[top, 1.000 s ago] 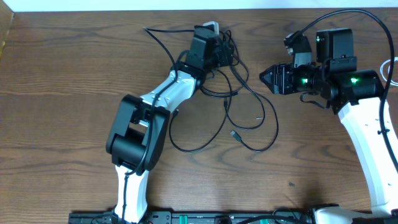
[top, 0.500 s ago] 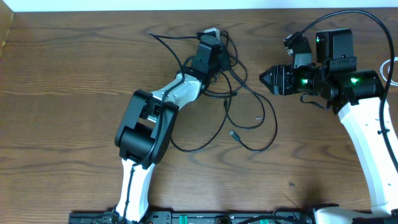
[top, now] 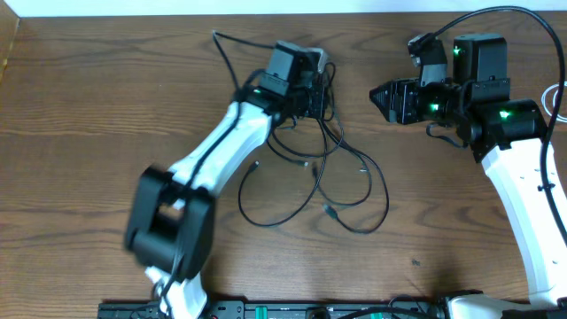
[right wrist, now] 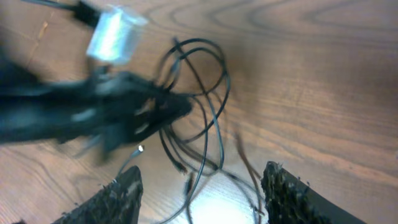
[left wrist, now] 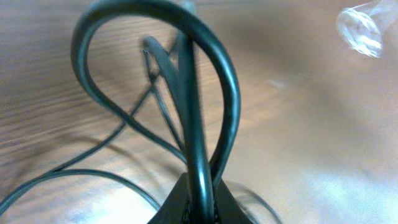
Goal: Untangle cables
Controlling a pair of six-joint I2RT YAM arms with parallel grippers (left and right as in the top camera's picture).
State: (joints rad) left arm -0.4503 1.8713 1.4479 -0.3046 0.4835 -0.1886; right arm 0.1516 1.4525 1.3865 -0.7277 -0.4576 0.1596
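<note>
The cables point(top: 330, 168) lie as a loose tangle of thin black cords in the middle of the wooden table, with small plugs at their ends. My left gripper point(top: 312, 89) is at the back of the tangle, shut on a black cable point(left wrist: 200, 118) that loops up out of its jaws. The gripper's wrist camera sits just behind it. My right gripper point(top: 377, 94) hovers to the right of the tangle, pointing left, open and holding nothing. Its wrist view looks between its fingertips point(right wrist: 121, 198) at the cables point(right wrist: 202, 118) and the blurred left gripper point(right wrist: 99, 115).
The table's back edge point(top: 177, 15) runs close behind the tangle. The left arm point(top: 208, 155) stretches diagonally from the front left. A thick black robot wire point(top: 496, 13) arcs over the right arm.
My left gripper has shut on a black cable and drawn it up and toward the front. The tangle shifted with it. The right gripper rose a little.
</note>
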